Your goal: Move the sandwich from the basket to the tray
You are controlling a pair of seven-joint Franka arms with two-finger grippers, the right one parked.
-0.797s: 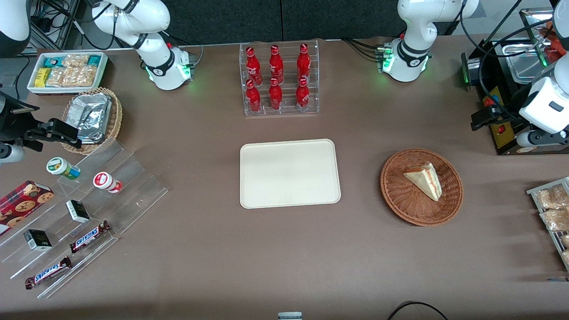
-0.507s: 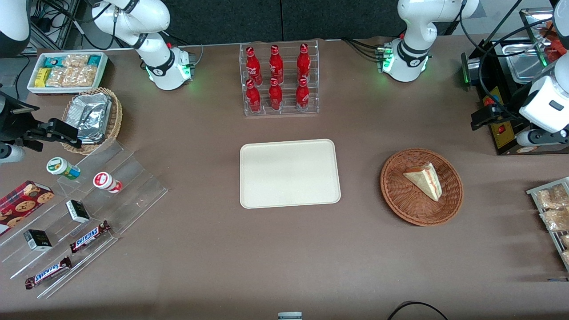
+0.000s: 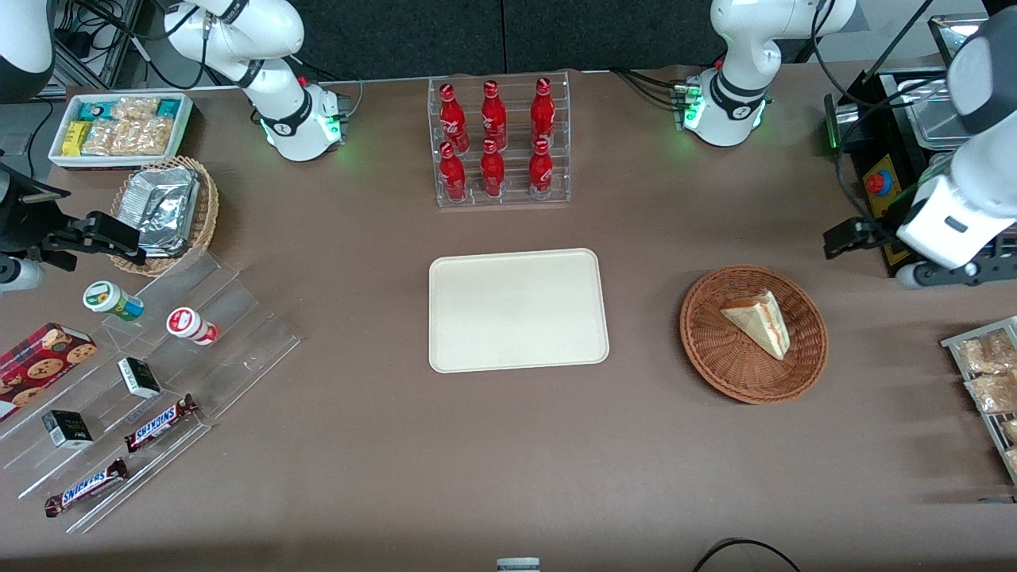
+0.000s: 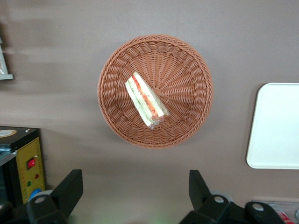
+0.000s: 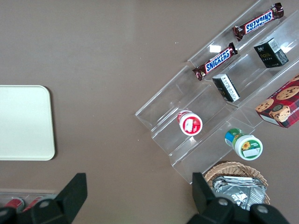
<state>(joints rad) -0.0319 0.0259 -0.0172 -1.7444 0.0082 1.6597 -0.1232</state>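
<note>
On the brown table [image 3: 381,445], toward the working arm's end, the basket [image 3: 715,361] of reddish-brown wicker is seen, and the sandwich [image 3: 759,322] is found lying in it, its red, white and green filling shown along the cut edge in the left wrist view [image 4: 145,99]. The sandwich is rested on the basket's floor [image 4: 182,79], near the middle. The tray [image 3: 518,310] is placed flat beside the basket, at the middle of the table, apart from it with bare table between; nothing is carried on it. A clear rack of red bottles [image 3: 496,143] is stood farther from the front camera than the tray. The left arm's gripper [image 4: 133,191] is held high above the table, off to the side of the basket and not over it, touching nothing. Its two dark fingers [image 4: 70,186] are spread wide apart, with nothing held between them, and the basket with the sandwich is seen beneath, past the fingertips.
</note>
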